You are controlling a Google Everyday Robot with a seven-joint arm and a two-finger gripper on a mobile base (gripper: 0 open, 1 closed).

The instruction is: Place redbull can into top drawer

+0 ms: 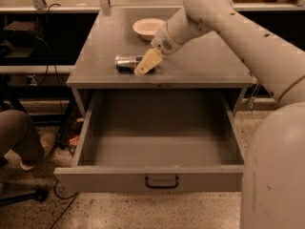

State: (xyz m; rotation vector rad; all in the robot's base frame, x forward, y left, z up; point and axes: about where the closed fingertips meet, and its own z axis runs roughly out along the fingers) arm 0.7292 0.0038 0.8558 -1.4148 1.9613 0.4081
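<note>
camera view: the can [125, 62] lies on its side on the bench [209, 66], behind the drawer [162, 174] and over the drawer's left half, near the bench edge that overhangs it. the drawer stands pulled well out with its floor bare, and its handle [162, 182] is at the middle of the front panel. the end effector [147, 63] is down at the can's right end, also behind the drawer, and overlaps the can from this angle. i cannot tell how far open it is, nor whether it has hold of the can or only touches it. the arm [224, 23] reaches in from the right, beside the drawer's front right corner. a bowl [148, 27] sits further behind the drawer than the can, apart from it.

the main risk, as i judge it, is the can's round side. a nudge at one end would likely spin or roll it away before any grip settles. a hold taken near the end rather than the middle could let the can tip and slip out once lifted. squeezing hard could dent the thin wall. on the way to the drawer, a low path could clip the bench edge. a release from high up could make the can bounce and roll on the drawer floor.
</note>
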